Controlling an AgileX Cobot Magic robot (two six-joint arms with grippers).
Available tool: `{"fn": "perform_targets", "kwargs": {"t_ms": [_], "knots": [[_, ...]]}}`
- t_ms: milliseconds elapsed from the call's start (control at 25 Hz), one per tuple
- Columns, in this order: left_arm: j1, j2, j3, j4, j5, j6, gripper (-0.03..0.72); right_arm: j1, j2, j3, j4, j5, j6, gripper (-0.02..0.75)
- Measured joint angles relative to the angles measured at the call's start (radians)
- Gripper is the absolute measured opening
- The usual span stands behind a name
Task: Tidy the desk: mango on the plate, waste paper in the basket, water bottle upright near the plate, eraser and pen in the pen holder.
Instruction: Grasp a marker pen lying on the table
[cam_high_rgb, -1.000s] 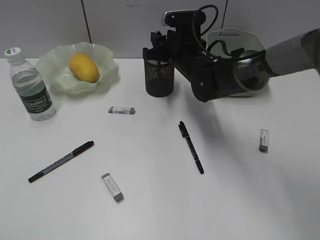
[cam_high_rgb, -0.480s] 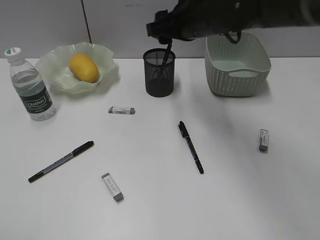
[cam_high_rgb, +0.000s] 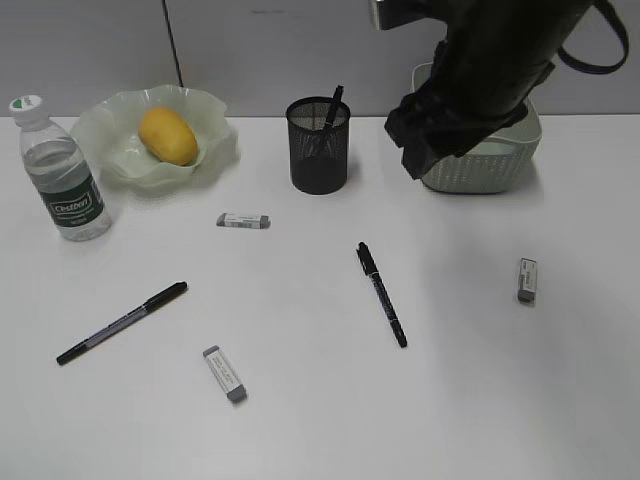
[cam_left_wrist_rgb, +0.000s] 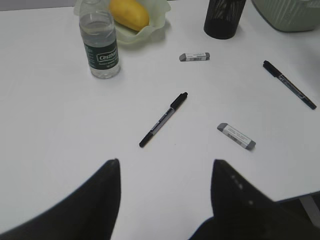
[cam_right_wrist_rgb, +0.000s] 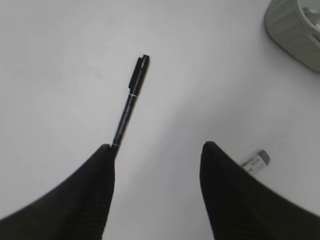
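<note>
The mango (cam_high_rgb: 168, 135) lies in the plate (cam_high_rgb: 214, 150) at the back left, with the water bottle (cam_high_rgb: 62, 170) upright beside it. One pen (cam_high_rgb: 330, 108) stands in the pen holder (cam_high_rgb: 319, 150). Two pens (cam_high_rgb: 381, 294) (cam_high_rgb: 122, 323) and three erasers (cam_high_rgb: 244, 220) (cam_high_rgb: 225, 373) (cam_high_rgb: 528, 280) lie on the desk (cam_high_rgb: 300, 400). My right arm (cam_high_rgb: 470, 80) hangs in front of the basket (cam_high_rgb: 490, 170). The right gripper (cam_right_wrist_rgb: 157, 147) is open and empty above a pen (cam_right_wrist_rgb: 129, 107). My left gripper (cam_left_wrist_rgb: 165, 162) is open and empty over the near desk. No waste paper is in view.
The left wrist view shows the bottle (cam_left_wrist_rgb: 100, 42), mango (cam_left_wrist_rgb: 129, 13), pen holder (cam_left_wrist_rgb: 224, 17), two pens (cam_left_wrist_rgb: 163, 120) and two erasers (cam_left_wrist_rgb: 194, 57) (cam_left_wrist_rgb: 236, 136). The desk's front edge (cam_left_wrist_rgb: 300, 192) is at its lower right. An eraser (cam_right_wrist_rgb: 255, 162) lies by my right fingers.
My right arm has pulled away from the pen holder, up and to the right in front of the basket, leaving a pen standing in the holder. Everything on the desk has stayed put.
</note>
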Motion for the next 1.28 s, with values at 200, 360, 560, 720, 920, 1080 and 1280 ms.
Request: {"fn": "perform_targets", "kwargs": {"t_ms": [200, 360, 560, 720, 920, 1080, 1280], "knots": [[0.0, 0.0, 0.0, 0.0, 0.0, 0.0, 0.439, 0.0, -0.092, 0.086, -0.052, 0.044, 0.023, 0.438], [0.0, 0.0, 0.0, 0.0, 0.0, 0.0, 0.439, 0.0, -0.216, 0.237, -0.056, 0.037, 0.037, 0.436], [0.0, 0.0, 0.0, 0.0, 0.0, 0.0, 0.439, 0.0, -0.388, 0.45, -0.052, 0.03, 0.08, 0.436], [0.0, 0.0, 0.0, 0.0, 0.0, 0.0, 0.439, 0.0, -0.546, 0.59, -0.023, 0.03, 0.098, 0.436], [0.0, 0.0, 0.0, 0.0, 0.0, 0.0, 0.439, 0.0, -0.762, 0.703, 0.018, 0.047, 0.101, 0.46], [0.0, 0.0, 0.0, 0.0, 0.0, 0.0, 0.439, 0.0, -0.938, 0.752, 0.018, 0.095, 0.106, 0.577], [0.0, 0.0, 0.0, 0.0, 0.0, 0.0, 0.439, 0.0, -1.156, 0.794, -0.041, 0.166, 0.146, 0.605]]}}
